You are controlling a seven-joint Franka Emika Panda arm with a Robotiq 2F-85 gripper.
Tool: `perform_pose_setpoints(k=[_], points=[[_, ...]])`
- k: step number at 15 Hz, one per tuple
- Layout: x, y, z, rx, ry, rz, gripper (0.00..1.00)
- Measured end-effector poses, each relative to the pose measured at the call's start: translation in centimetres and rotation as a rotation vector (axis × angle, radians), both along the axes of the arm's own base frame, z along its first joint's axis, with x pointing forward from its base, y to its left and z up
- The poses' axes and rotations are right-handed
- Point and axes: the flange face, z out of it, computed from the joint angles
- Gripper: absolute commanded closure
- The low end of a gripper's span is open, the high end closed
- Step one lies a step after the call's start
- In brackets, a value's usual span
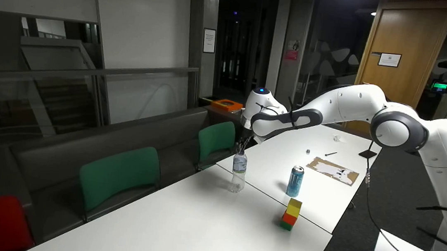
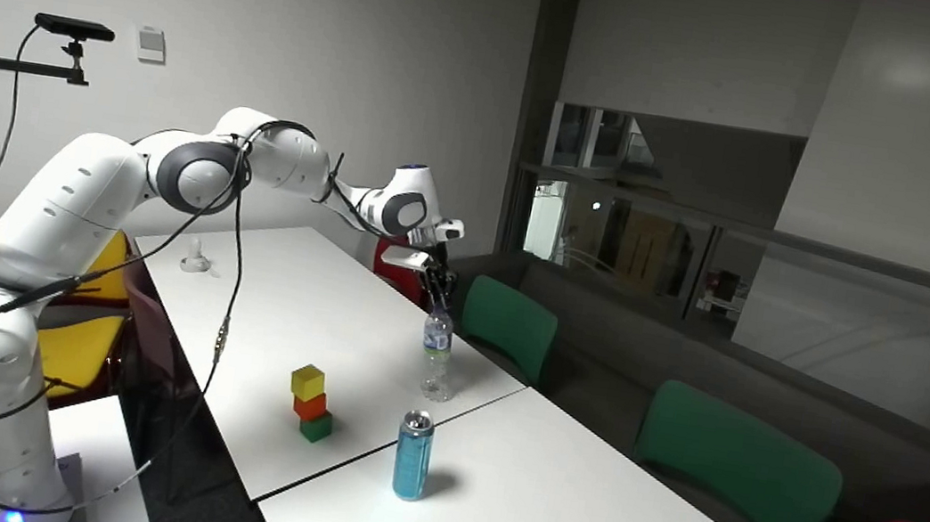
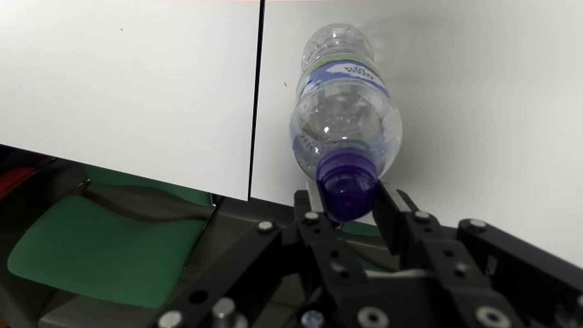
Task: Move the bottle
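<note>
The bottle (image 3: pixel 346 114) is clasped at its purple-blue cap (image 3: pixel 347 182) by the hand (image 3: pixel 350 200). A blue can (image 1: pixel 295 182) and stacked blocks (image 1: pixel 291 214) are seen on the tabletop (image 1: pixel 179 229).

One bottle (image 3: pixel 344 118); one can (image 2: pixel 413 459); three blocks (image 2: pixel 309 406); two green chairs (image 1: pixel 121 178)

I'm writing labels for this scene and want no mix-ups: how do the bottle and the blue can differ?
The bottle is see-through with a dark purple cap, whereas the blue can is opaque. The bottle looks taller than the can. The end effector grips the bottle by its cap, while the can stands free. The bottle is on one side of the table seam, the can on the other. Both are upright.
</note>
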Motion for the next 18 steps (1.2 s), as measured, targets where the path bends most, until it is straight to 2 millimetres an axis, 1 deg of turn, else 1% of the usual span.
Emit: perform_pose_setpoints(k=[2, 4, 6, 8, 10, 13, 16, 18], points=[[-0.4, 1.1, 2.0, 0.003, -0.024, 0.013, 0.91], [-1.4, 2.5, 4.1, 0.01, -0.043, 0.028, 0.91], [-3.0, 4.2, 5.7, 0.022, -0.046, 0.045, 0.91], [-5.1, 5.9, 6.3, 0.037, -0.033, 0.06, 0.91], [-7.5, 7.5, 6.1, 0.05, -0.004, 0.073, 0.91], [-11.3, 9.2, 4.7, 0.058, 0.055, 0.095, 0.91], [-15.2, 10.1, 2.7, 0.06, 0.107, 0.115, 0.91], [-17.6, 10.3, 1.5, 0.059, 0.121, 0.128, 0.91]])
